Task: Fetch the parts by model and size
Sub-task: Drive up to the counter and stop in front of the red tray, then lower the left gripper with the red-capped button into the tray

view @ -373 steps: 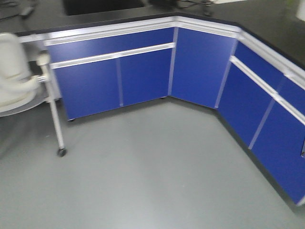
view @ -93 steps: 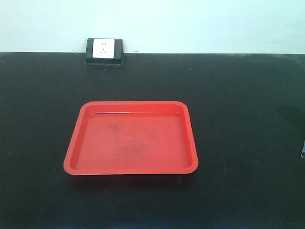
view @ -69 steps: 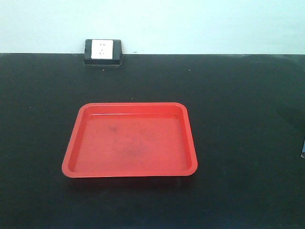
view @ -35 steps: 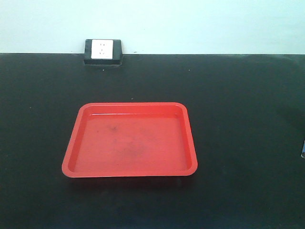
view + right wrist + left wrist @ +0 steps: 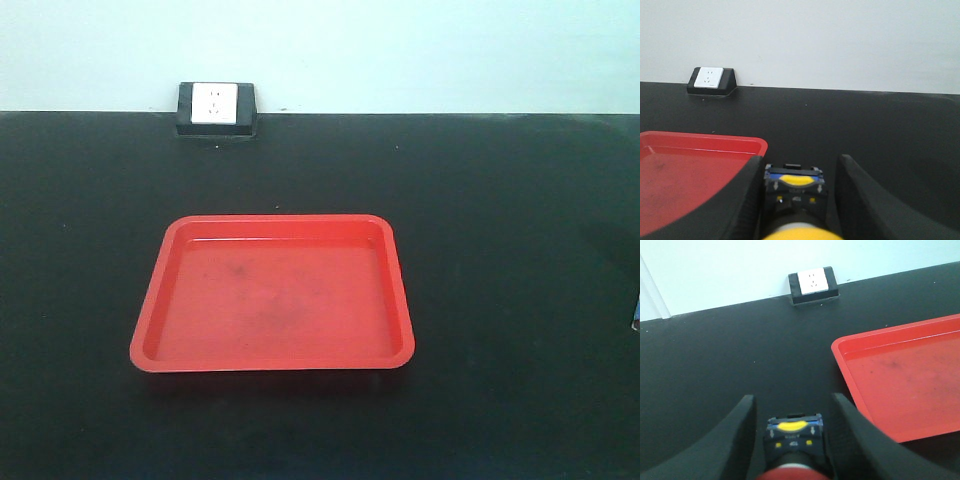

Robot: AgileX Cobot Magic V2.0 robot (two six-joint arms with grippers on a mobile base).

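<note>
left wrist-mounted view: left gripper (image 5: 792,407) pinches the red-capped switch (image 5: 792,440) above the black counter (image 5: 715,355), beside the red tray (image 5: 900,390). right gripper (image 5: 800,161) likewise clamps the yellow-capped switch (image 5: 794,192). both have black bodies and blue-grey bases. judged: both parts fetched; tray bare, placing left to do.

Red tray (image 5: 272,300), socket (image 5: 214,106), black counter (image 5: 500,250)

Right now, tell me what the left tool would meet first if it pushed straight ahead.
Probably nothing close: the left tool, holding the red-capped switch, points over black counter toward the socket box at the wall. The red tray lies right of that line.
</note>
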